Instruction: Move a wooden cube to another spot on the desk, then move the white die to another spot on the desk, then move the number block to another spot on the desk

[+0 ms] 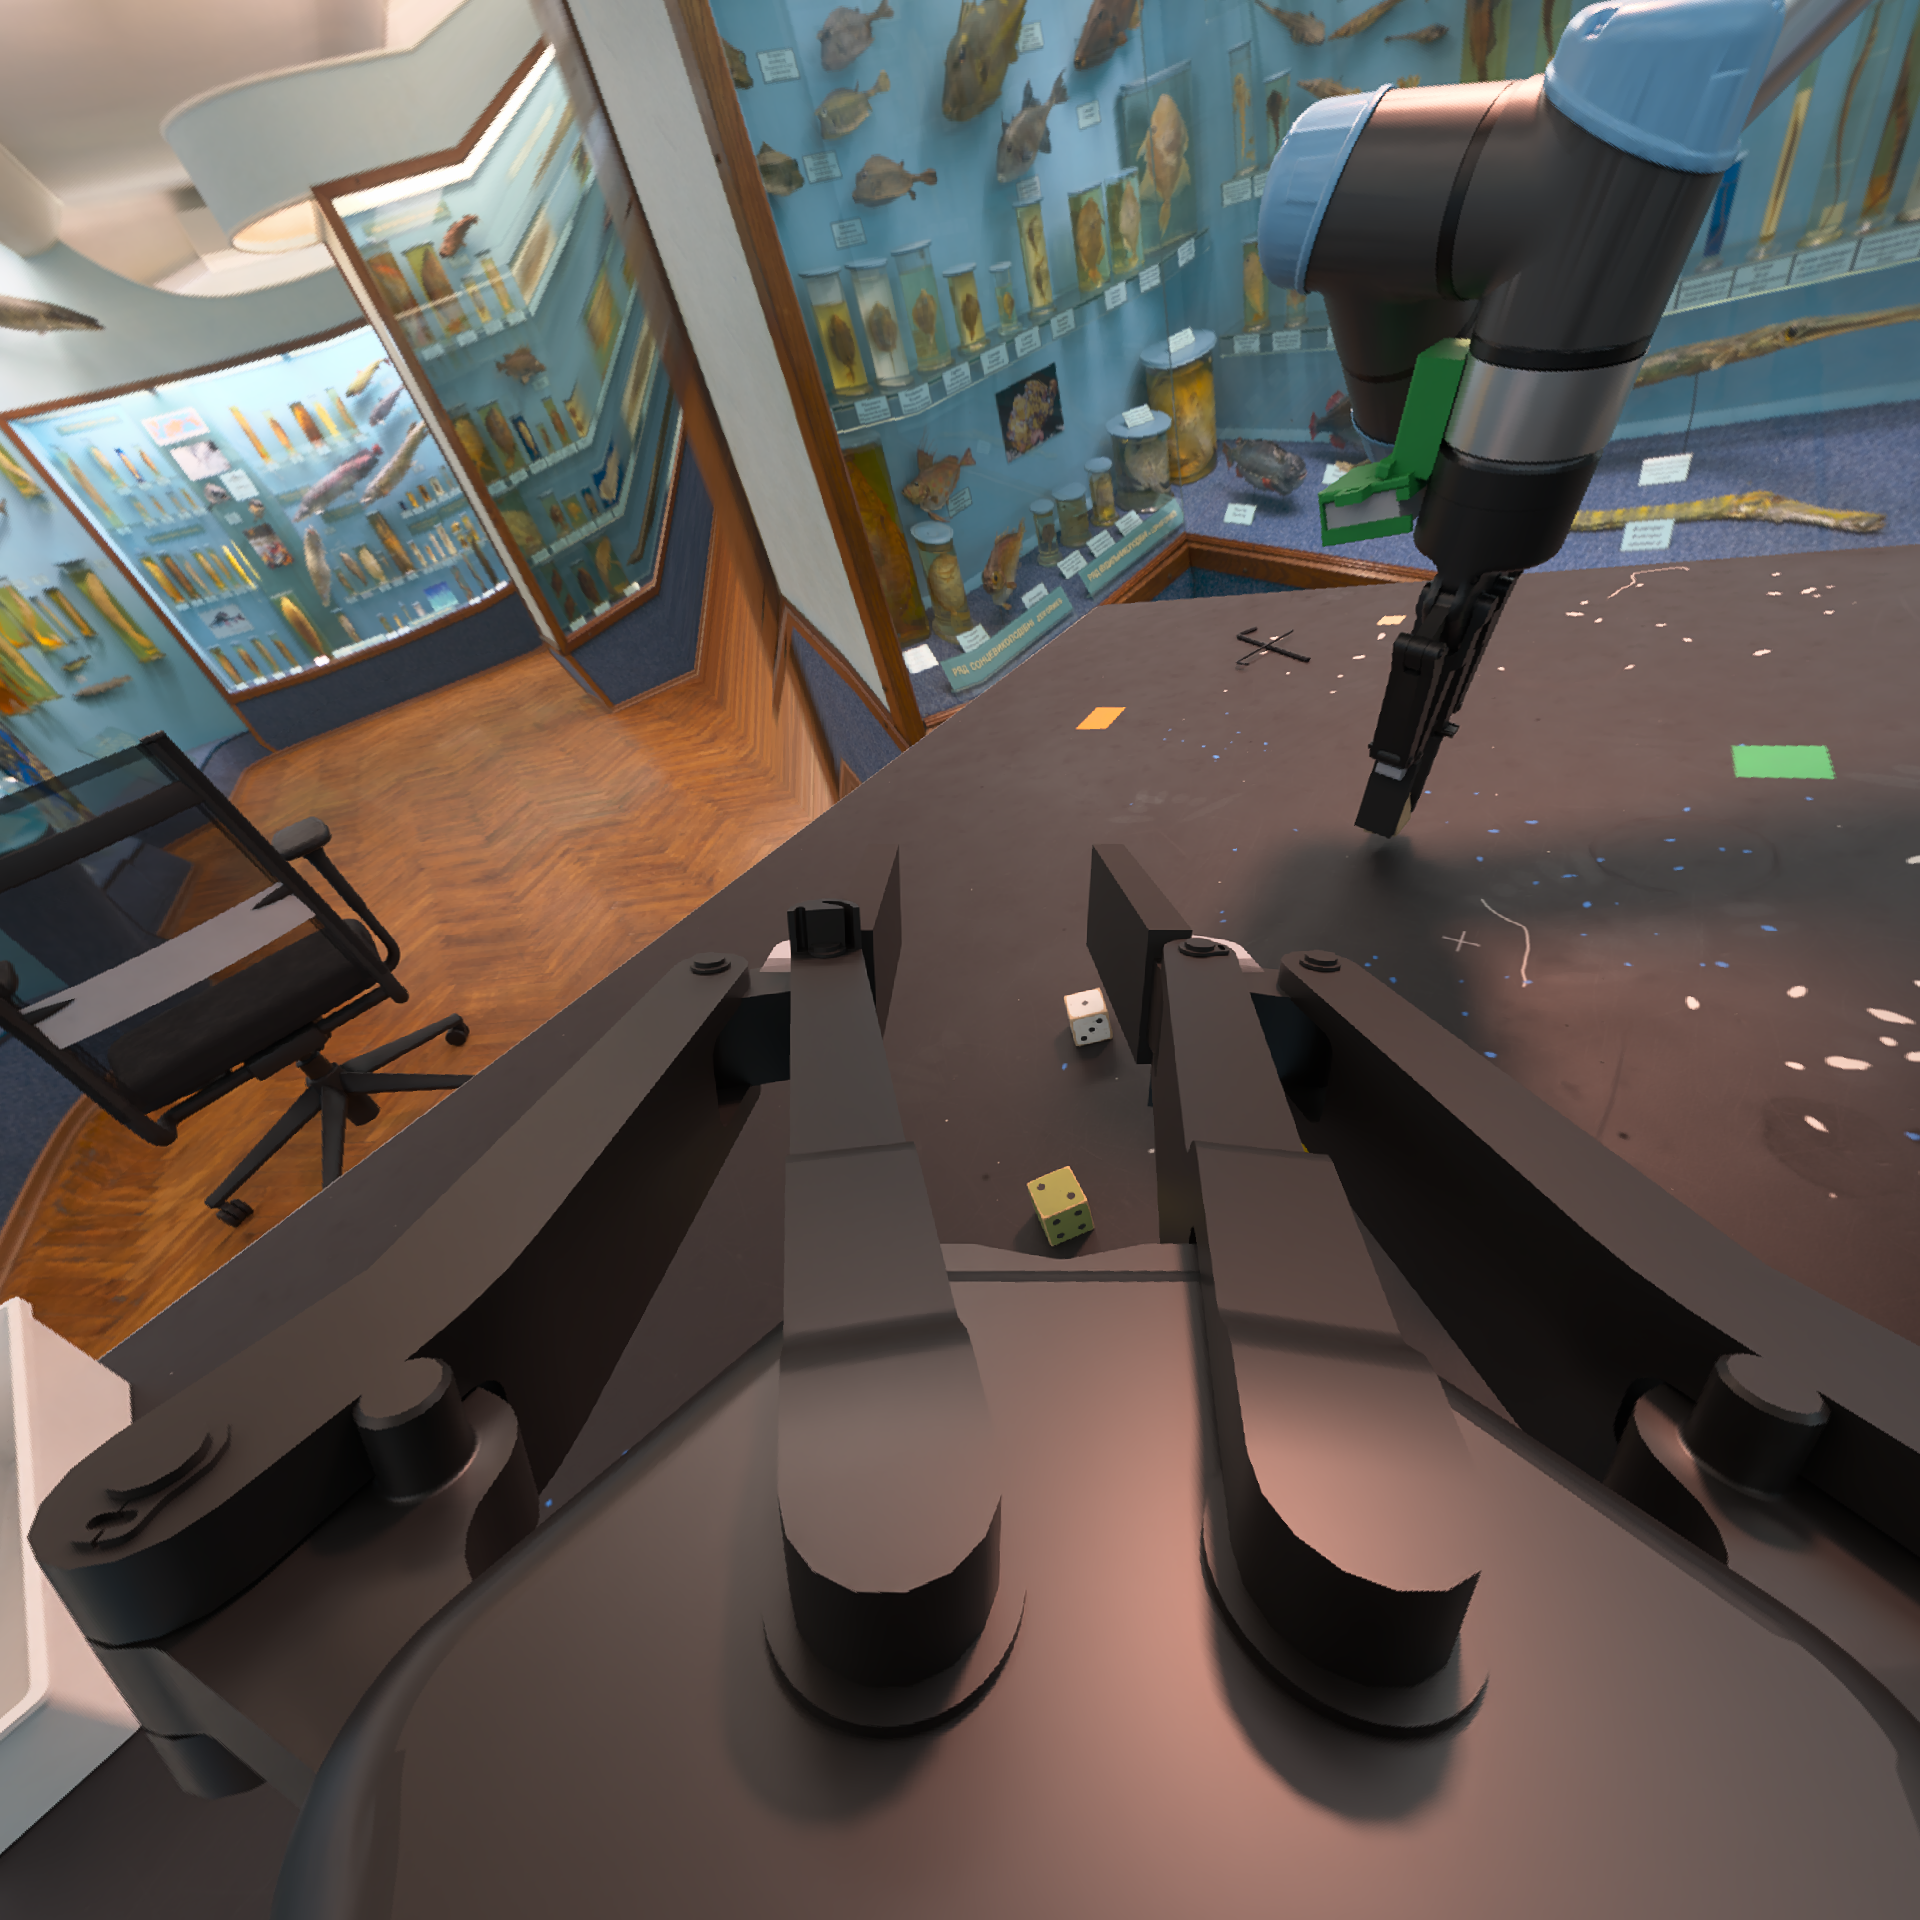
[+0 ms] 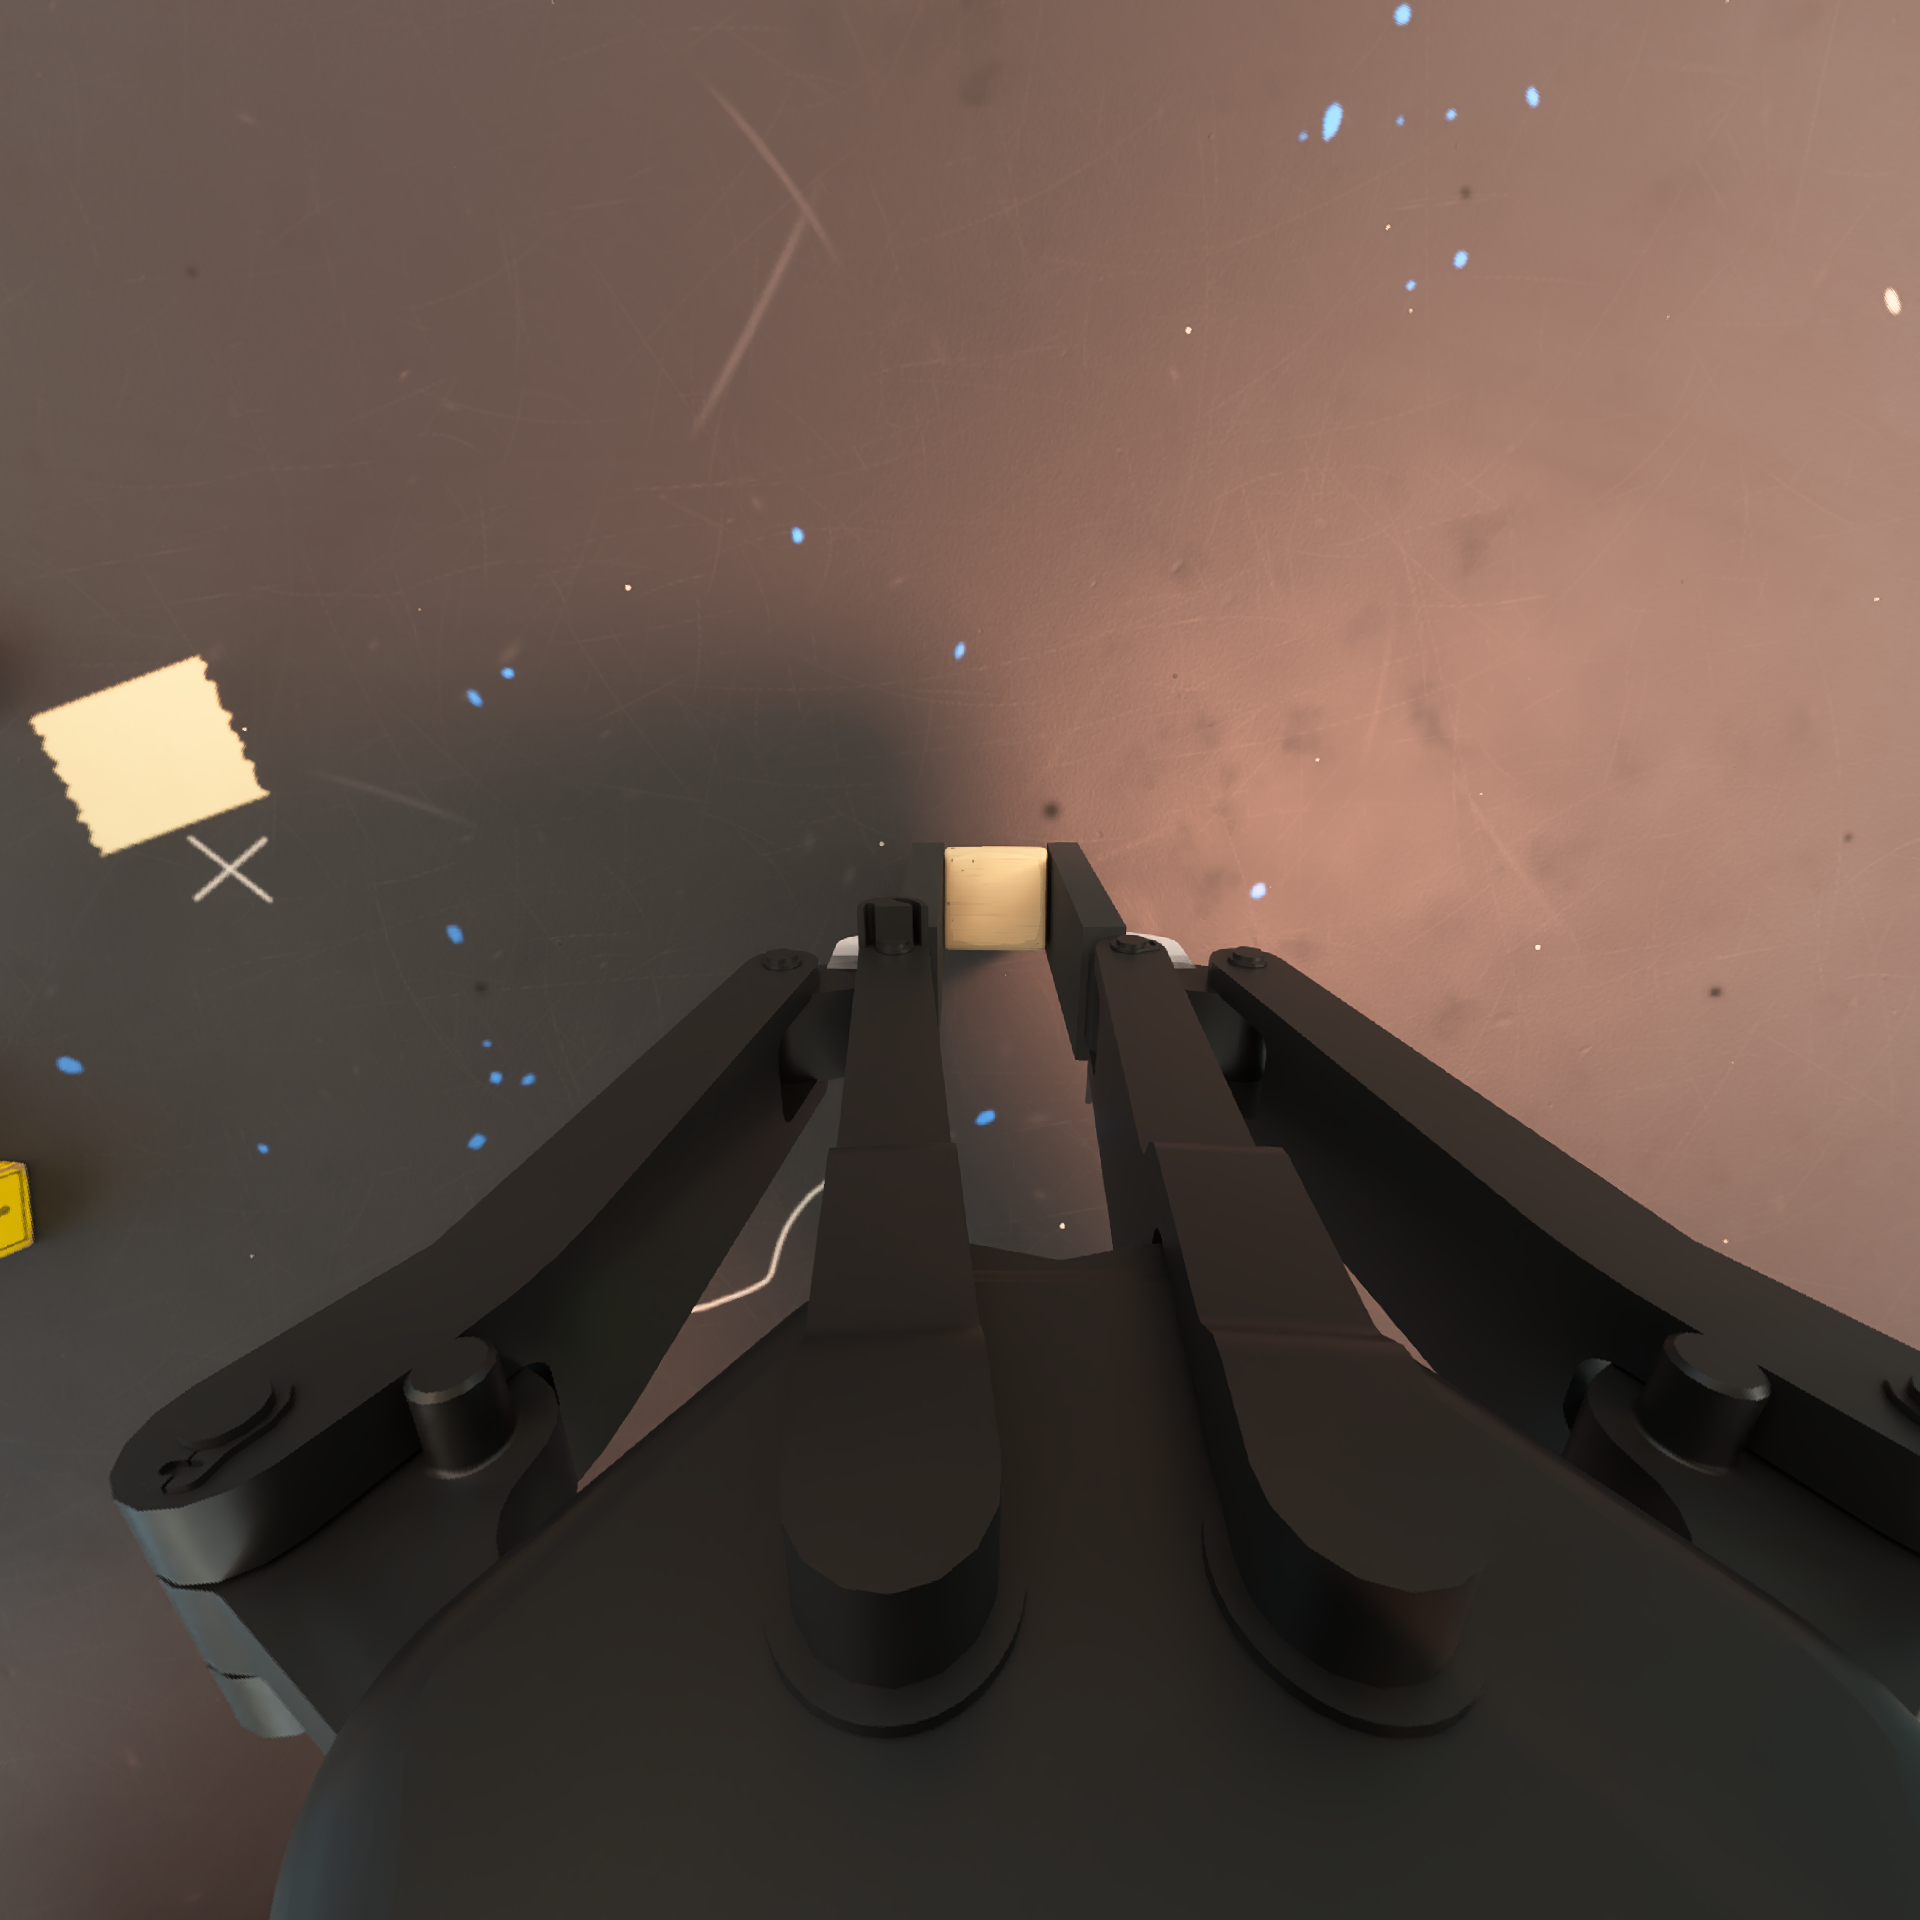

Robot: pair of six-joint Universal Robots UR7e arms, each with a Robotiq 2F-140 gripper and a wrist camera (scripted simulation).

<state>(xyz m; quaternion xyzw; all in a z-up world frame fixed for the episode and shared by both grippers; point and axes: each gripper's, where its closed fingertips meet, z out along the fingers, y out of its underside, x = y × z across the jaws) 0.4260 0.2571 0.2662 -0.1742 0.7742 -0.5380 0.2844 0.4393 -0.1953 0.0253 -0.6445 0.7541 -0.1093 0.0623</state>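
Note:
In the right wrist view my right gripper (image 2: 994, 856) is shut on a pale wooden cube (image 2: 994, 898), held between the fingertips just over the dark desk (image 2: 1351, 520). A yellow block (image 2: 12, 1210) shows at the left edge, cut off by the frame. In the left wrist view my left gripper (image 1: 1000, 914) is open and empty above the desk (image 1: 1558, 935). The white die (image 1: 1088, 1016) lies on the desk below it, close to the right finger. A yellow-green die (image 1: 1060, 1205) lies nearer the palm. The right gripper (image 1: 1387, 805) reaches down close to the desk farther off.
Flat marks on the desk: a pale yellow patch (image 2: 145, 753) with a white cross (image 2: 231, 869), a green patch (image 1: 1782, 762) and an orange patch (image 1: 1100, 717). The desk edge runs diagonally at the left (image 1: 727, 894); an office chair (image 1: 260, 987) stands on the floor beyond.

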